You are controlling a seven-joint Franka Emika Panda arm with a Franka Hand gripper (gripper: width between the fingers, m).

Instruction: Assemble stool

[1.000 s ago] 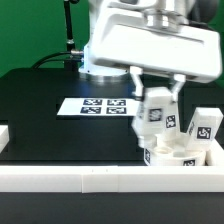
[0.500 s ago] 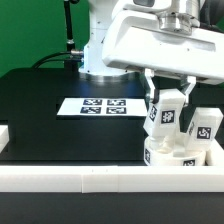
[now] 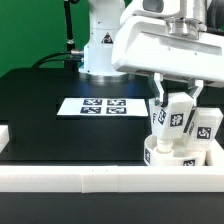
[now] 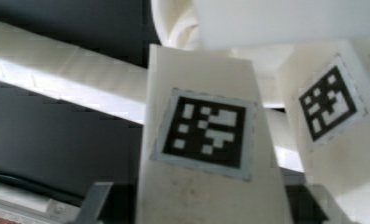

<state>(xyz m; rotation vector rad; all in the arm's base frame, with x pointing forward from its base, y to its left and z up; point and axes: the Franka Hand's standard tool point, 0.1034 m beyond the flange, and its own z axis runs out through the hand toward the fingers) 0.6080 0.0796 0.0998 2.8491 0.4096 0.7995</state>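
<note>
open black table (image 3: 45, 110) beyond the marker board (image 3: 98, 106) (corner crowded: seat (image 3: 178, 157), legs (image 3: 205, 126), rails (image 3: 70, 178))

A: So what was actually seen on the black table (image 3: 40, 110)?

B: The marker board (image 3: 98, 106) was laid flat near the middle, toward the back. White border rails were set along the edges: a long front rail (image 3: 90, 177) ran across the near side, and a short piece (image 3: 4, 138) was spotted at the exterior view's left.

A: And that right corner?

B: The round seat disc (image 3: 170, 157) was parked on the tabletop there, tucked just behind the front rail. A tagged leg (image 3: 207, 128) was stood in it, though its base was hidden.
</note>
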